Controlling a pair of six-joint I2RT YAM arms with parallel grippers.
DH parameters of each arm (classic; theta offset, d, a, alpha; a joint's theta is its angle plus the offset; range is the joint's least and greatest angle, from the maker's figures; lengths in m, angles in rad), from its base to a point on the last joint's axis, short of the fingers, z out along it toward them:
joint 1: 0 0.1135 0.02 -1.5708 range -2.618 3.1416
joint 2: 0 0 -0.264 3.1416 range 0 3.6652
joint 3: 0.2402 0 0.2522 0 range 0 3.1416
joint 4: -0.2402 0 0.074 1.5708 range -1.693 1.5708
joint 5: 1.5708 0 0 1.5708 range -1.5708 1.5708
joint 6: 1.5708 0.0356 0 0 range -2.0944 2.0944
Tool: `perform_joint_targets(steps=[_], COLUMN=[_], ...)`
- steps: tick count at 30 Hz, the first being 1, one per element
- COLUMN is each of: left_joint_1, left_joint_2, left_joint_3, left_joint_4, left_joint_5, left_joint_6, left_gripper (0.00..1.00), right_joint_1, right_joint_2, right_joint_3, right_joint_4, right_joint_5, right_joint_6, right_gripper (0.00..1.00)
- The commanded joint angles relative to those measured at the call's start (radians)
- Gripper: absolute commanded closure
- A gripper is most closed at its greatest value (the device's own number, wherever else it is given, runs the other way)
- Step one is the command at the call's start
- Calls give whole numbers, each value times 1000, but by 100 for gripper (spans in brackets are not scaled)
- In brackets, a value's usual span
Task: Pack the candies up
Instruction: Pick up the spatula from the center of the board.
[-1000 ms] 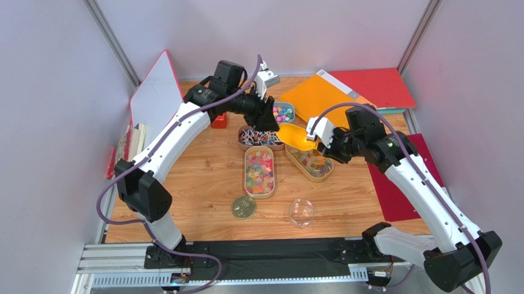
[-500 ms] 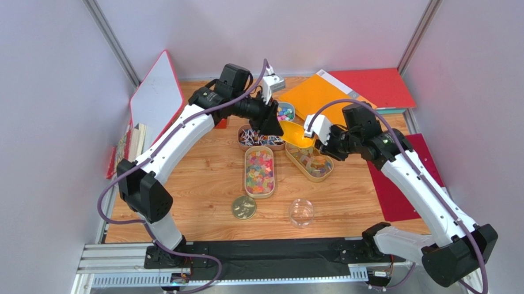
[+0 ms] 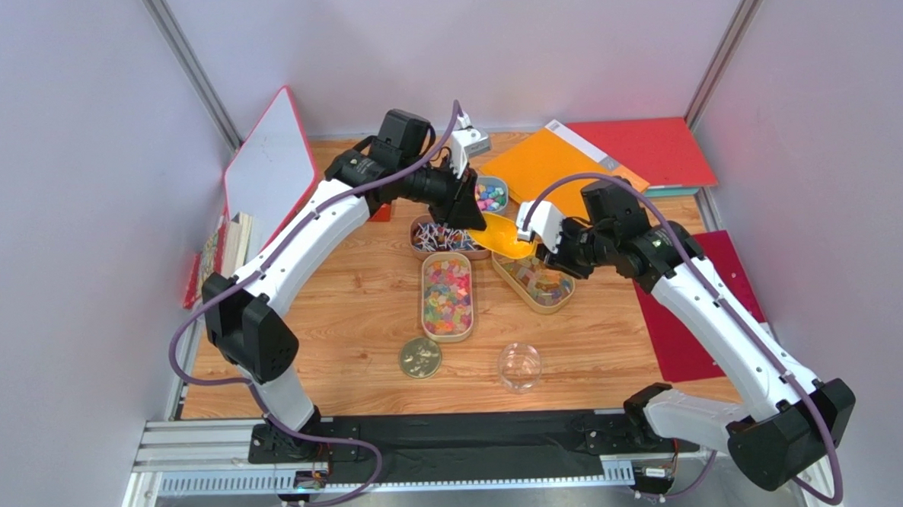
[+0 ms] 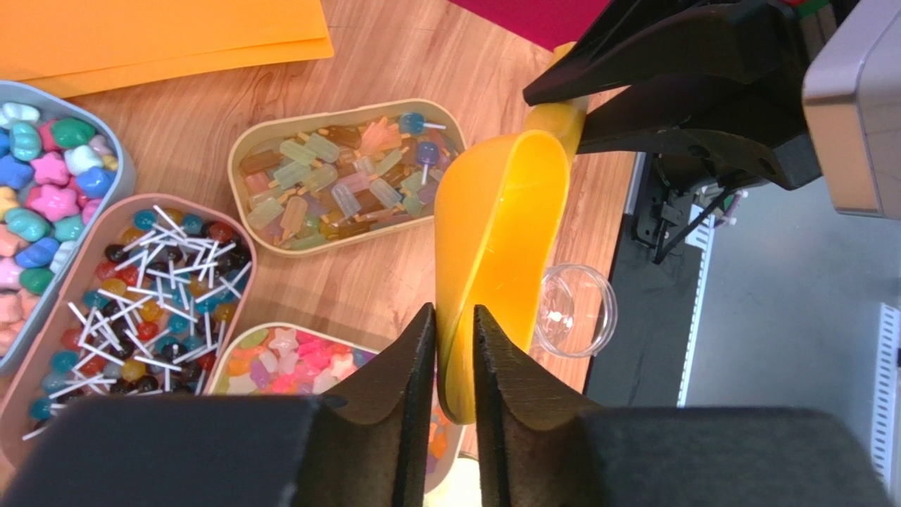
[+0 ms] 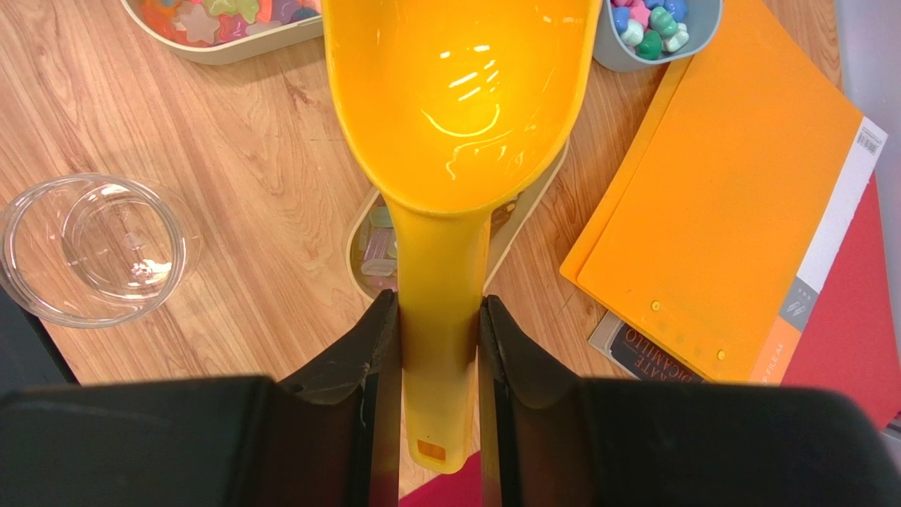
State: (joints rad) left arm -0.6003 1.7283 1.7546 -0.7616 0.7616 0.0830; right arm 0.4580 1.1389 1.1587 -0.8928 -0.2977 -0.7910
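Right gripper [image 5: 439,306]: holds yellow plastic scoop [image 5: 465,95] by handle.
Left gripper [image 4: 453,314]: narrow, pinching front lip.
Advice: secure lip before releasing handle.

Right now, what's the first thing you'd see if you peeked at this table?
The big yellow scoop, empty and shiny, held up in the middle: the right gripper is clamped on its handle and the left gripper has a finger on each side of its rim. Right under it sit the candies, bright heaps in open trays.
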Motion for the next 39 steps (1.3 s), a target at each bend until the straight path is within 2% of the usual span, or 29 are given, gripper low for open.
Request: perform_joint_targets(steps=[1,4,5,6,7,8,9,10,11,15,18,20,23,26,29,31,39], left_joint_1=[-10,-10,-9,-10,-9,-10,-6,-4,-1,8,13,17,39,57,94,106,114], left_joint_2=[8,1,-6,-10,-15,-24,-32,-38,-45,-64,-61,-53,-42,-27,-18,-10,-6], left_joint_3=[8,0,-3,-9,-10,-13,-20,-21,-23,-44,-61,-64,-47,-29,-44,-55,-64], left_joint_4=[25,15,5,1,-7,-19,-27,-36,-59,-123,-176,-188,-170,-138,-38,31,47], left_joint_5=[44,45,39,39,38,39,44,50,71,155,223,272,367,425,522,556,550], left_joint_6=[-15,-11,-6,0,6,15,21,30,49,121,173,176,127,68,-40,-115,-127], left_gripper=[86,100,100,100,100,100,100,100,100,100,100,100,100,100,100,100,100], right_joint_1=[5,5,5,5,5,5,4,5,5,5,5,5,5,5,5,5,5], right_joint_2=[-21,-36,-53,-63,-80,-112,-135,-157,-180,-357,-441,-491,-537,-500,-455,-452,-395], right_joint_3=[3,-4,-8,-11,-13,-11,-10,-7,-10,-59,-112,-122,-158,-142,-128,-146,-145], right_joint_4=[68,86,94,115,126,136,164,175,187,291,340,319,293,177,128,135,175], right_joint_5=[6,17,25,32,38,51,55,60,55,-29,-144,-228,-233,-235,-241,-271,-325], right_joint_6=[9,22,39,51,70,116,143,173,199,291,292,239,146,29,-7,-8,22], right_gripper=[100,100,98,92,67,56,21,8,1,0,0,5,12,19,25,25,32])
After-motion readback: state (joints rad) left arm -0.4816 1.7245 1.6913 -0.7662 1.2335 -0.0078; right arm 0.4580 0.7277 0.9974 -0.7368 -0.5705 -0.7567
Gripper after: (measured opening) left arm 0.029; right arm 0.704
